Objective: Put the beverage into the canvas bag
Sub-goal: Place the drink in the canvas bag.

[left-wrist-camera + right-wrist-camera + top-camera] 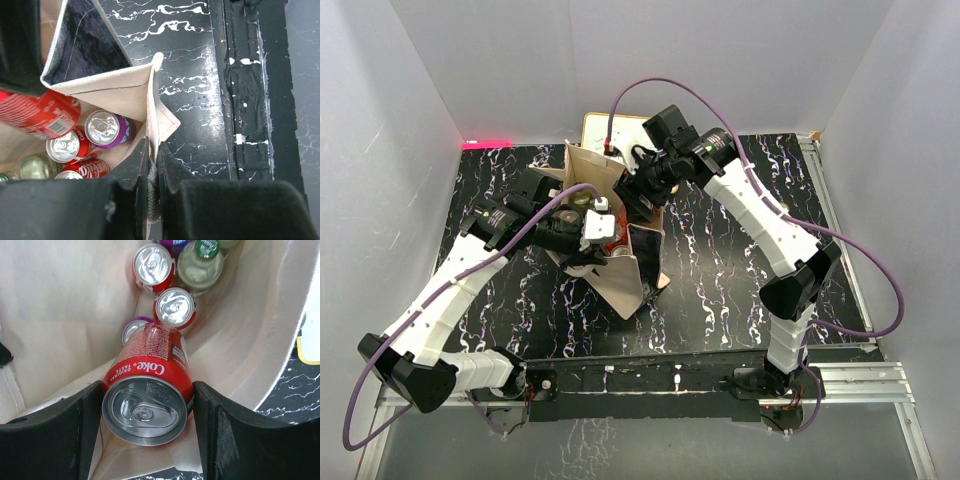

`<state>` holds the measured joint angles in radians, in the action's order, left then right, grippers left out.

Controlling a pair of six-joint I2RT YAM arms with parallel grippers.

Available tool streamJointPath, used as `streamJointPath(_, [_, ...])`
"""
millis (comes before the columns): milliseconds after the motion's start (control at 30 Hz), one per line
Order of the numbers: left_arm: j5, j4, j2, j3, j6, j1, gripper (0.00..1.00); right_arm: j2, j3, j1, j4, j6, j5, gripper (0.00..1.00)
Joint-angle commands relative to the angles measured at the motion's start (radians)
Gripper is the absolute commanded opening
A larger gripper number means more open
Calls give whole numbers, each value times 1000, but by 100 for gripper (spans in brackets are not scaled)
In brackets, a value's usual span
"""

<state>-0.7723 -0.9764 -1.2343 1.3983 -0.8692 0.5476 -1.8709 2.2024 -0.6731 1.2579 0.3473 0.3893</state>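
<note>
You've got three red Coke cans (147, 390), one purple can (107, 129) in clear sight, one green-capped bottle (200, 265), one canvas bag (60, 315).

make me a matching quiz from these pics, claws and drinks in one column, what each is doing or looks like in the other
Column A
1. left claw
2. right claw
3. purple can
4. bottle

Column B
a. green cap
b. pinching the rim of the canvas bag
c. holding the red Coke can
d. silver pull-tab top, standing inside the bag

Pairs: 1-b, 2-c, 3-d, 4-a
</note>
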Motion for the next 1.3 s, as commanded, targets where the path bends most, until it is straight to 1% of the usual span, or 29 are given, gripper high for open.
streamJointPath(0, [-2, -25, 28, 1, -41, 2, 0, 39, 48, -5, 29, 87, 56, 8])
streamJointPath(67, [5, -26, 29, 7, -47, 3, 0, 41, 39, -4, 63, 110, 76, 8])
streamJointPath(267, [30, -33, 26, 47, -55, -3, 0, 89, -86, -3, 96, 155, 128, 8])
streamJointPath(367, [8, -14, 29, 74, -12, -20, 0, 117, -154, -3, 100, 189, 144, 8])
streamJointPath(500, [-52, 10, 31, 106, 55, -77, 0, 119, -180, -4, 101, 227, 159, 8])
streamJointPath(567, [-72, 11, 30, 115, 67, -98, 0, 148, -193, -4, 101, 237, 168, 8])
streamJointPath(900, [-87, -43, 60, 83, 11, -123, 0, 137, -243, -5, 104, 239, 264, 8])
streamJointPath(967, [-95, -47, 65, 83, -1, -128, 0, 117, -232, -13, 103, 236, 257, 8])
streamJointPath(1133, [-170, -56, 58, 81, -23, -155, 0, 28, -174, -20, 91, 172, 218, 8])
streamJointPath(1267, [-174, -58, 66, 74, -28, -165, 0, 21, -204, -55, 48, 157, 158, 8])
